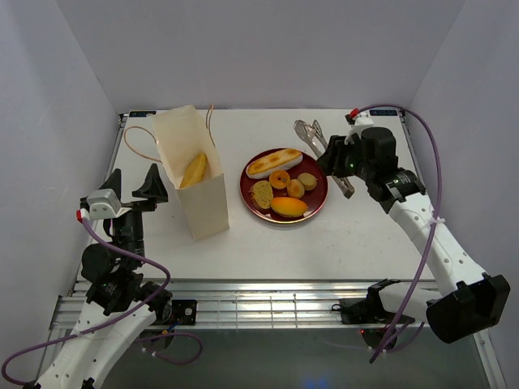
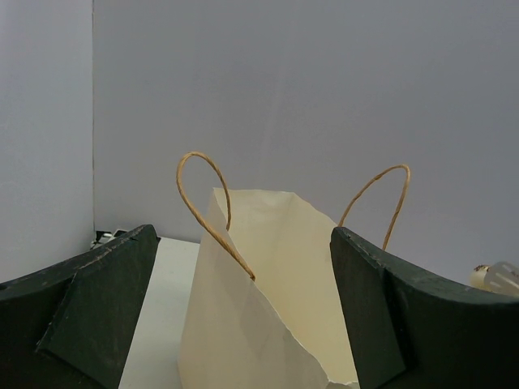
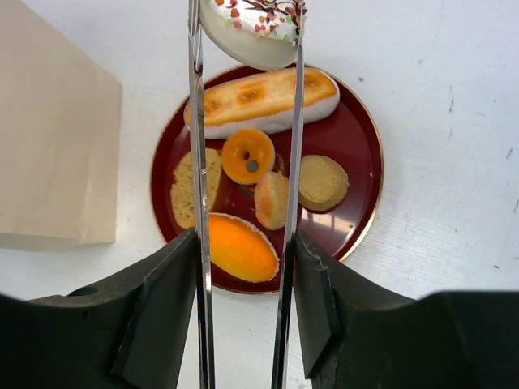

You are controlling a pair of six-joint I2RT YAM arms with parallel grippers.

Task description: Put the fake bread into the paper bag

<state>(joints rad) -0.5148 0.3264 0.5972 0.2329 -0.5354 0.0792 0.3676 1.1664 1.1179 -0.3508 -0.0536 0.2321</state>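
Your right pincer (image 3: 243, 239) pinches slim metal tongs (image 3: 197, 162), which seem to clasp a white sprinkled piece (image 3: 251, 32). Six golden toy breads (image 3: 259, 97) wait on the round dark-red plate (image 3: 365, 203) mid-worktop. One golden roll (image 1: 195, 170) sits in the tall cream paper bag (image 1: 203, 207) near the left edge, flanked by your spread left pincer (image 2: 243, 308).

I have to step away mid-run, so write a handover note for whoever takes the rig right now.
Left gripper: open, facing the paper bag, holding nothing.
Right gripper: shut on the tongs, by the plate; a white sprinkled piece sits between the tong tips.
Done: one bread piece lies inside the bag.
Left: baguette, ring donut, slice, two rolls and an orange oval piece on the plate.
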